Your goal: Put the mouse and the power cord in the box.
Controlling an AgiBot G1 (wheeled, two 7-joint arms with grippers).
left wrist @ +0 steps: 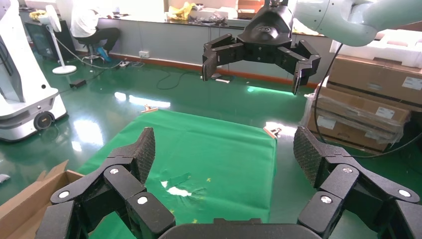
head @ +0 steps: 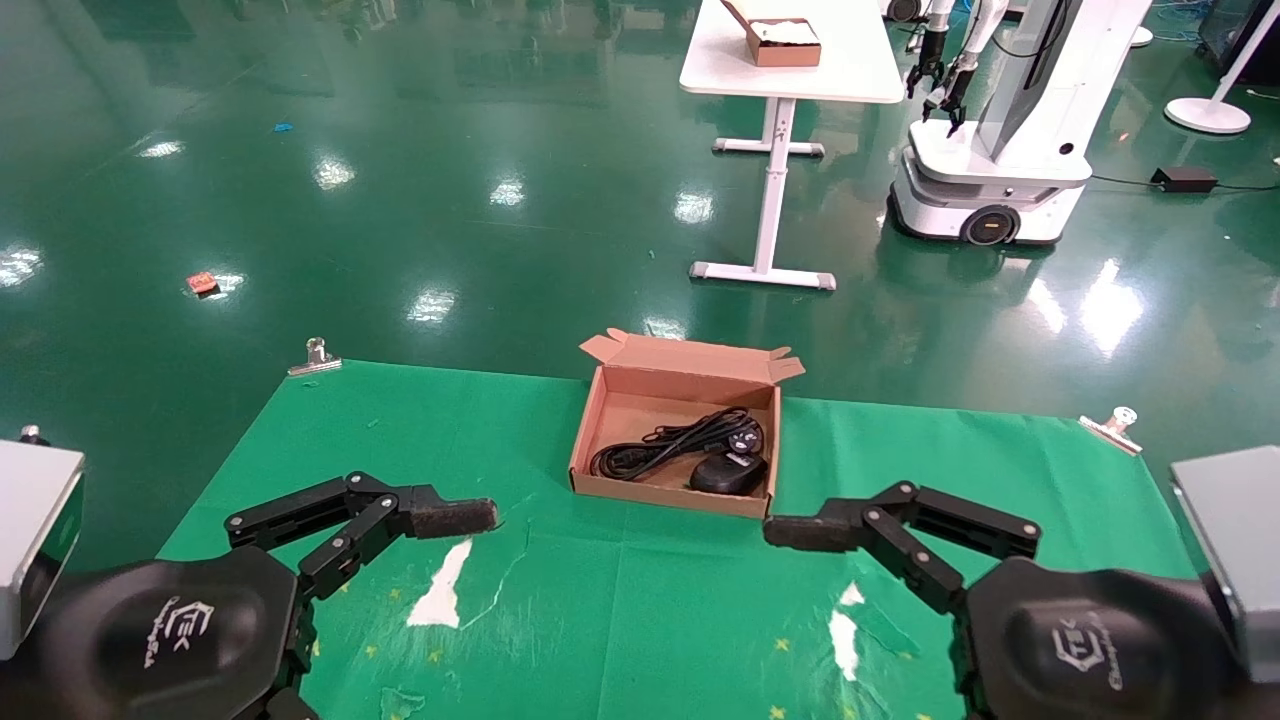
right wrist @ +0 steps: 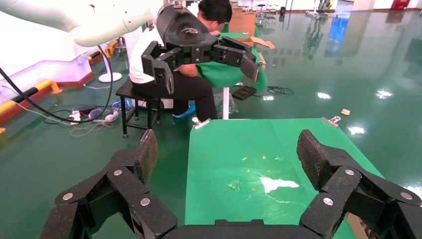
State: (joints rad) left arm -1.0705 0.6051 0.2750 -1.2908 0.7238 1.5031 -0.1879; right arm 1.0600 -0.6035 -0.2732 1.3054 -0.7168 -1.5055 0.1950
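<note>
The brown cardboard box (head: 650,490) stands open at the far middle of the green cloth. Inside it lie the coiled black power cord (head: 655,448), its plug toward the right wall, and the black mouse (head: 728,472) at the front right corner. My left gripper (head: 452,520) hovers over the cloth in front of and left of the box, open and empty (left wrist: 224,149). To the box's front right, my right gripper (head: 805,532) hangs the same way, open with nothing in it (right wrist: 229,154). One flap of the box (left wrist: 30,199) shows in the left wrist view.
The green cloth (head: 620,600) has white torn patches (head: 440,598) and is held by clips (head: 315,357) at its far corners. Beyond the table are green floor, a white table with another brown box (head: 785,45), and another robot (head: 1000,150).
</note>
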